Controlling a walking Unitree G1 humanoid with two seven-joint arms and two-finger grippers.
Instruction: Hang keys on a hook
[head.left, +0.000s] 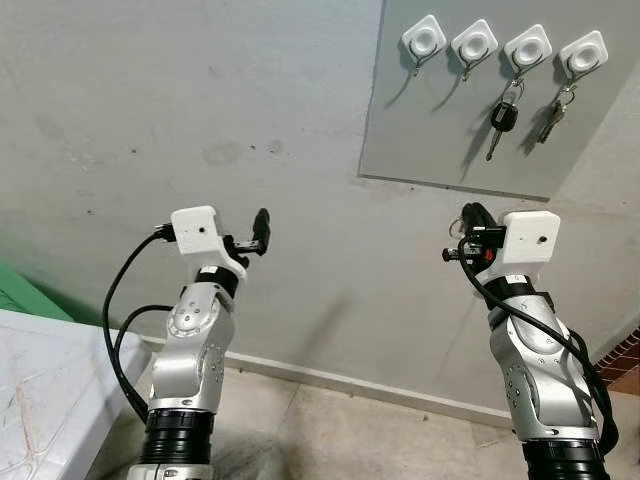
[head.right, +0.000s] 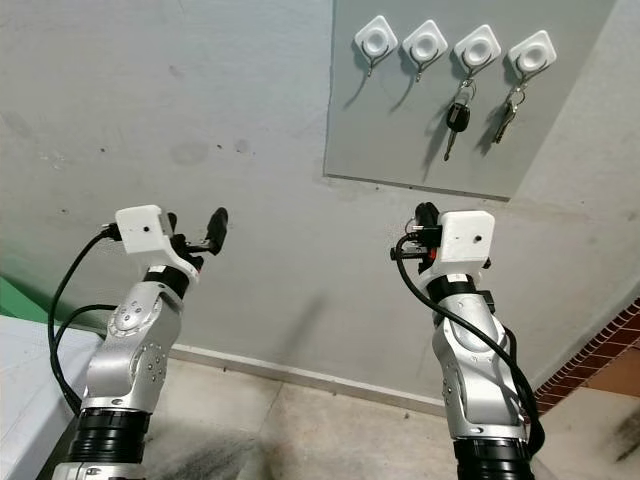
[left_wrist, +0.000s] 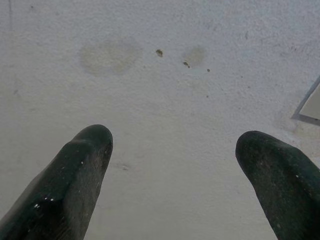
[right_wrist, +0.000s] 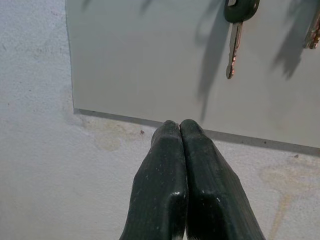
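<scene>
A grey board (head.left: 430, 130) on the wall carries a row of white hooks. The two left hooks (head.left: 424, 40) (head.left: 474, 43) are bare. A black-headed car key (head.left: 503, 118) hangs from the third, and a small bunch of keys (head.left: 553, 115) from the fourth. My right gripper (head.left: 470, 213) is raised below the board, a little left of the car key (right_wrist: 235, 30). It is shut (right_wrist: 180, 125), and holds a key ring between the fingers. My left gripper (head.left: 262, 230) is held up at the bare wall left of the board, open (left_wrist: 175, 145) and empty.
A white tabletop (head.left: 40, 390) with a green edge (head.left: 20, 290) behind it stands at the lower left. Bare floor (head.left: 350, 430) lies beneath the wall, and brickwork (head.left: 620, 360) shows at the far right.
</scene>
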